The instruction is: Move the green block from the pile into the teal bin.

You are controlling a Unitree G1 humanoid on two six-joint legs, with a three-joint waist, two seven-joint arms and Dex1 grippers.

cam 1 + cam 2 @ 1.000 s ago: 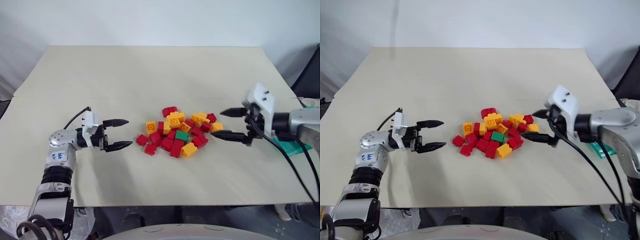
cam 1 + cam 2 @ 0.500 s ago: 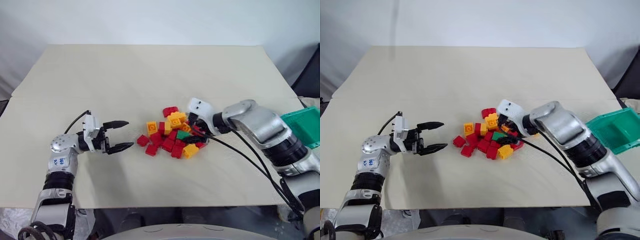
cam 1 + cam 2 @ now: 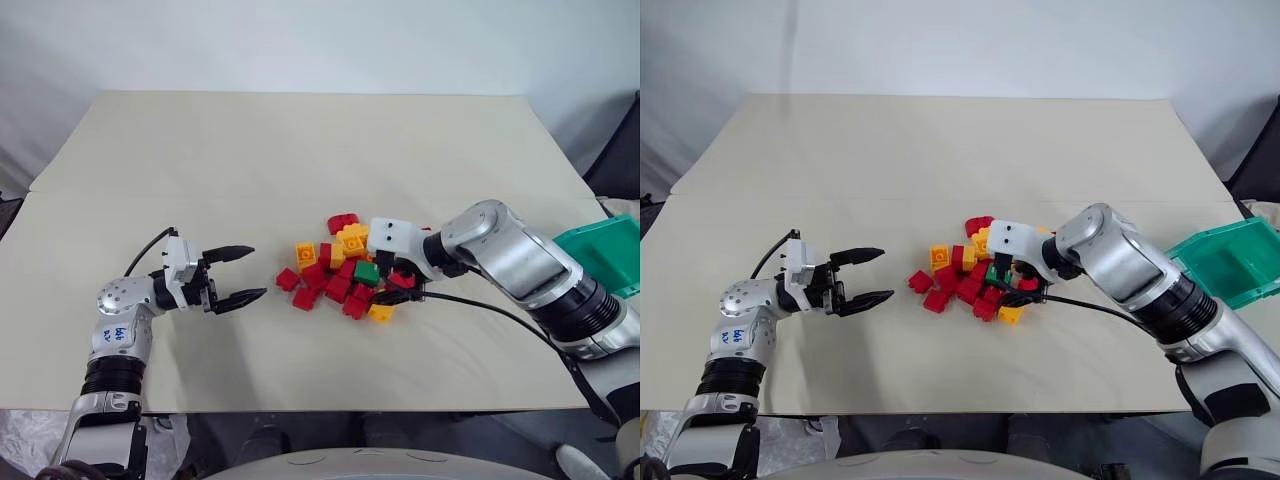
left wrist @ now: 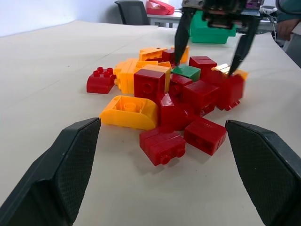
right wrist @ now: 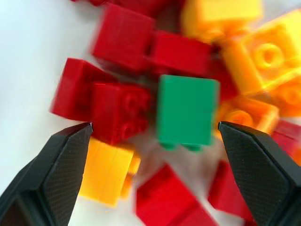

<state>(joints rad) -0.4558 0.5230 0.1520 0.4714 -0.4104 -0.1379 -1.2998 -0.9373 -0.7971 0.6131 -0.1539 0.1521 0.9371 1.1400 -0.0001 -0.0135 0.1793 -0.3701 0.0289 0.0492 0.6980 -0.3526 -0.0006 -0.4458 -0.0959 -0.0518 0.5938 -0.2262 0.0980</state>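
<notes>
Green block [image 5: 187,111] lying in the middle of the pile [image 3: 345,268] on the beige table [image 3: 300,140], ringed by red and yellow-orange bricks. Right gripper [image 4: 212,44] poised directly over it, fingers spread wide to either side, gripping nothing. Left gripper [image 3: 242,274] off to the pile's left, also spread open and empty. Teal bin [image 3: 1230,262] at the table's right edge.

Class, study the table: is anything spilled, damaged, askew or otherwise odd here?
Nothing looks damaged. The pile is a loose jumble of red and yellow-orange bricks, several tipped on their sides. The green block is the only one of its colour. The teal bin sits tilted at the table's right edge.
</notes>
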